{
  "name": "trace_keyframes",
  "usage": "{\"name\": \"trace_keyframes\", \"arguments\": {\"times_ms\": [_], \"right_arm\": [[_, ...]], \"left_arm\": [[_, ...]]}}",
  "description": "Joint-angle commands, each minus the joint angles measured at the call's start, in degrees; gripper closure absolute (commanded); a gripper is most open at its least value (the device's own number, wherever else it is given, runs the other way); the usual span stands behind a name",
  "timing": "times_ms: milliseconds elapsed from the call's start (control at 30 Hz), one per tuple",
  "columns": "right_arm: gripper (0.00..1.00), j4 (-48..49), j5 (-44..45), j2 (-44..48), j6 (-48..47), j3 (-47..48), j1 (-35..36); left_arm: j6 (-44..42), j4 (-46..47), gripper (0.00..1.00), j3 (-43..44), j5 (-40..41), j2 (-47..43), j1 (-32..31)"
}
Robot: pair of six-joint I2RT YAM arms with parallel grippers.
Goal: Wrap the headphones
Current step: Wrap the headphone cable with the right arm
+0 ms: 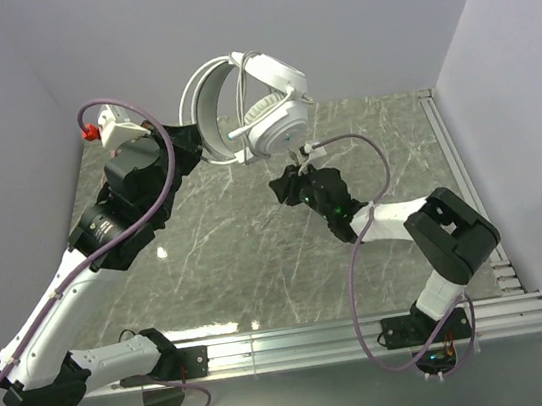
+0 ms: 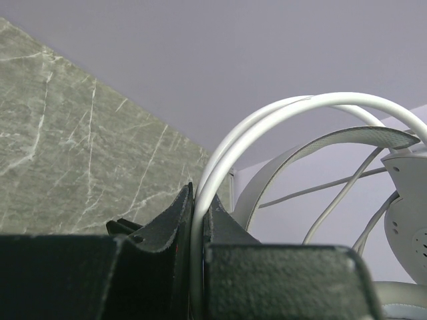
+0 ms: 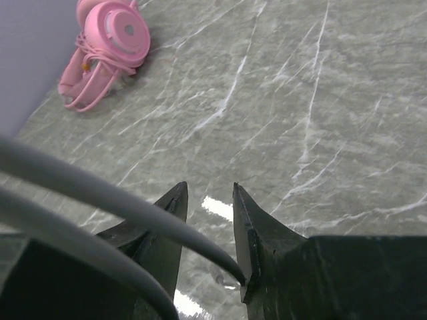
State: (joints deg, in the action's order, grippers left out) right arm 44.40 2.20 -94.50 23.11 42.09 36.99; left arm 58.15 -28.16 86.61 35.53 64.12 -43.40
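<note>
The left fingers are clamping the white headset by its band, holding it above the marbled surface. The right fingers are sitting half-closed around its cable, grip unclear. The pink headset is lying by the wall.

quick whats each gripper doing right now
Left gripper: closed on the headband of the white headphones.
Right gripper: fingers apart, a grey cable passing between them, not clamped.
</note>
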Motion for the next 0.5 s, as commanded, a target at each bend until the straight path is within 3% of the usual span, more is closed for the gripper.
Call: {"name": "trace_keyframes", "arguments": {"times_ms": [0, 33, 100, 133, 200, 333, 467], "right_arm": [[0.74, 1.9, -1.9, 3.6, 1.4, -0.8, 0.9], [0.66, 0.7, -1.9, 3.8, 1.4, -0.4, 1.2], [0.61, -1.0, -1.9, 4.1, 1.8, 0.4, 1.5], [0.52, -2.5, -1.8, 4.1, 1.9, 1.1, 1.6], [0.47, -4.1, -0.7, 4.1, 2.4, 2.1, 1.5], [0.49, -12.1, 9.4, 4.7, 3.0, 6.3, 1.6], [0.58, -10.8, 7.0, 5.5, 1.2, 6.3, 1.6]], "left_arm": [[2.7, 6.6, 1.00, 3.0, -0.5, -0.9, -0.3], [2.8, 6.6, 1.00, 2.9, -0.7, -0.8, -0.3], [2.9, 6.9, 1.00, 2.8, -1.2, -0.7, -0.3], [3.0, 6.9, 1.00, 2.8, -1.6, -0.7, -0.3], [3.1, 6.9, 1.00, 2.9, -2.0, -0.7, -0.3], [3.1, 6.8, 1.00, 2.8, -2.1, -0.9, -0.3], [2.8, 6.8, 1.00, 2.9, -2.1, -0.9, -0.3]]}}
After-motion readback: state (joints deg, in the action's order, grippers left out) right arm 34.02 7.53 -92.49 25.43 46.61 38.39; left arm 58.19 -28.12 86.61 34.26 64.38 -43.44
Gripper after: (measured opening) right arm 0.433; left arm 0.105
